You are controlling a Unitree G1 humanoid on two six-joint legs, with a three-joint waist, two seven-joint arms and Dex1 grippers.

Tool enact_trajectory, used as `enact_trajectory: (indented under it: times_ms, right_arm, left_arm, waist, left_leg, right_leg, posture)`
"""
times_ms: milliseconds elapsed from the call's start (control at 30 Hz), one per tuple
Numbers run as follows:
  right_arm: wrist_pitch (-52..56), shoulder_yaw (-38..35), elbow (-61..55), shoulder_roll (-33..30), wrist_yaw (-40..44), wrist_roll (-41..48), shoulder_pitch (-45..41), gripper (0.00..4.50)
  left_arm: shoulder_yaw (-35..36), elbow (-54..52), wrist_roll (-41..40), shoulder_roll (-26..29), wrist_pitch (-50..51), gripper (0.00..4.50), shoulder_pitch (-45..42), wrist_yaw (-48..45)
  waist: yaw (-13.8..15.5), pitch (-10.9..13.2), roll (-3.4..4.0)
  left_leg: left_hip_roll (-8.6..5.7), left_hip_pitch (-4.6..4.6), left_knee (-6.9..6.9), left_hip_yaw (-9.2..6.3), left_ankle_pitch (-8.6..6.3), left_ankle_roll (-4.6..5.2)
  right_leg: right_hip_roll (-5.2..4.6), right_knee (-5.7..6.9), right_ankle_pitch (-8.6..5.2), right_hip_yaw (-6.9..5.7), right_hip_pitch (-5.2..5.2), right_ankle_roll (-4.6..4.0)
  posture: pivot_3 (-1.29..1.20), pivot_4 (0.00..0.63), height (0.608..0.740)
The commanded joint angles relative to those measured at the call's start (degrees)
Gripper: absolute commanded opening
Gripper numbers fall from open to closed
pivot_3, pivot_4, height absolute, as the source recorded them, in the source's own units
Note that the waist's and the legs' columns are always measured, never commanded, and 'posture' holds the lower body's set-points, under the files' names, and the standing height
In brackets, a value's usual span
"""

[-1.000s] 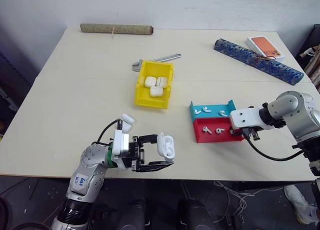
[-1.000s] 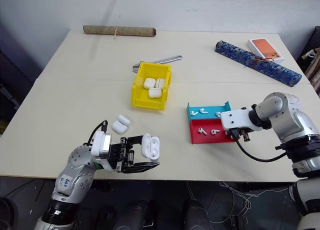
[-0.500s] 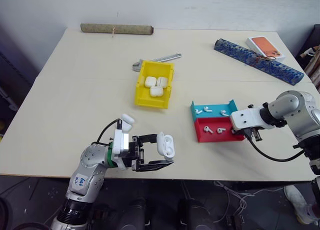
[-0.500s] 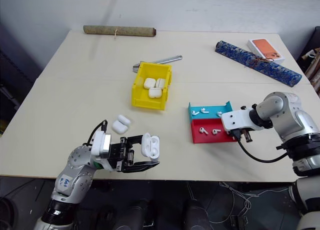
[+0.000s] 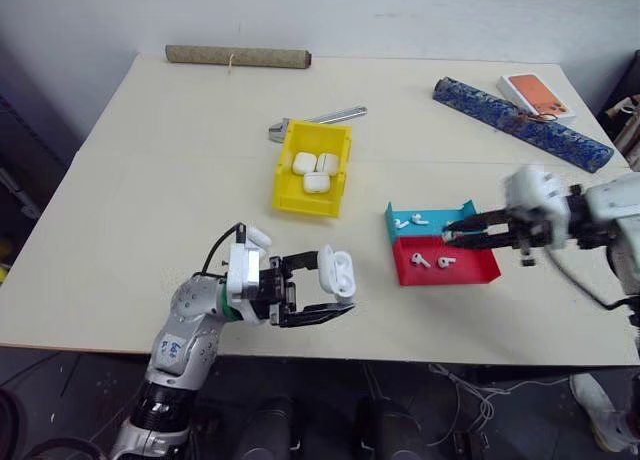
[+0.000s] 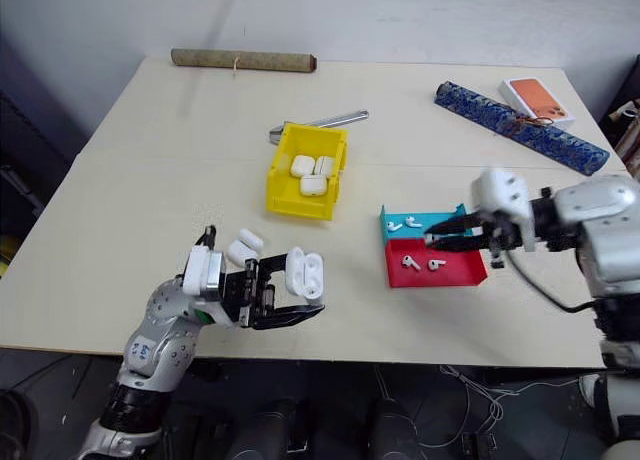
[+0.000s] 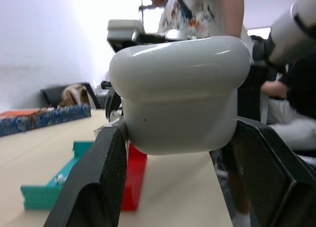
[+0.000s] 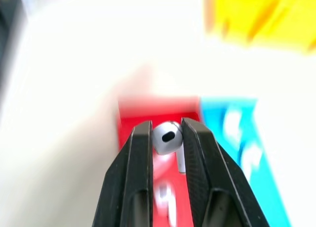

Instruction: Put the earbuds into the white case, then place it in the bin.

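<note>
Risk: right gripper (image 8: 166, 138), clamped on one earbud (image 8: 167, 136) above the red tray (image 5: 470, 271), may drop it before reaching the open white case (image 5: 336, 272) pinched in left gripper (image 5: 325, 295).

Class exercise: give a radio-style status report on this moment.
Left gripper shut on open white case. Right gripper shut on earbud, above red tray. Nothing between them.

Lab/workshop, worktable (image 5: 150, 180), wrench (image 5: 318, 120), floor cables (image 5: 470, 385)
</note>
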Motion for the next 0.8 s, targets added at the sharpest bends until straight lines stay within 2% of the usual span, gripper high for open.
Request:
enact_trajectory:
  times_ms: [33, 100, 200, 267, 400, 800]
  right_arm:
    - [13.77, -8.28, -11.02, 5.78, -14.96, 19.3, 1.45, 0.44]
    - [18.25, -10.56, -14.92, 11.53, -26.96, 30.66, 1.17, 0.44]
    - [19.75, -11.56, -18.62, 17.53, -37.82, 41.66, 0.97, 0.44]
    - [19.02, -10.75, -21.38, 20.67, -41.97, 45.14, 1.06, 0.44]
    - [16.84, -6.63, -26.66, 24.77, -43.4, 42.44, 3.33, 0.44]
    - [13.5, -0.73, -28.96, 24.8, -38.76, 35.24, 6.83, 0.44]
  left_arm:
    - [1.59, -1.88, -6.41, -0.25, 4.68, 2.74, -2.83, 0.07]
    - [1.63, -2.18, -7.49, 0.13, 6.12, 2.74, -4.62, -0.72]
    - [2.07, -2.53, -9.15, 0.13, 8.24, 2.74, -6.81, -0.76]
    - [2.07, -2.75, -9.9, 0.42, 9.54, 2.74, -7.93, -1.34]
    - [2.1, -2.61, -10.47, 0.47, 11.37, 2.74, -9.6, -1.28]
    - [1.5, -2.74, -8.89, 0.53, 12.29, 2.74, -10.25, -1.59]
  waist:
    - [-0.22, 0.01, -0.02]
    - [-0.47, 0.01, -0.03]
    - [-0.51, 0.02, -0.03]
    - [-0.44, 0.02, -0.03]
    - [-0.31, 0.01, -0.03]
    - [-0.22, 0.01, -0.03]
  left_leg:
    - [0.01, 0.02, 0.0, 0.02, -0.01, -0.02]
    - [0.04, 0.02, -0.03, 0.0, -0.04, -0.06]
    - [0.01, 0.0, -0.08, 0.02, -0.04, -0.07]
    - [-0.02, -0.08, -0.1, 0.03, -0.05, -0.05]
    - [-0.06, -0.18, -0.1, 0.04, -0.05, -0.01]
    - [-0.11, -0.33, -0.09, 0.09, -0.03, 0.09]
  right_leg:
    - [0.01, 0.0, 0.0, 0.01, 0.0, 0.0]
    - [0.01, 0.02, 0.0, 0.02, -0.01, 0.0]
    - [0.01, 0.02, 0.0, 0.02, -0.06, 0.0]
    - [0.02, 0.01, 0.0, 0.02, -0.1, 0.0]
    - [0.1, 0.14, 0.02, 0.0, -0.13, 0.04]
    - [0.21, 0.13, 0.06, 0.04, -0.26, 0.12]
  posture:
    - [0.0, 0.15, 0.74]
    - [0.0, 0.15, 0.74]
    - [0.0, 0.15, 0.74]
    - [0.0, 0.15, 0.74]
    - [0.0, 0.15, 0.74]
    - [0.0, 0.15, 0.74]
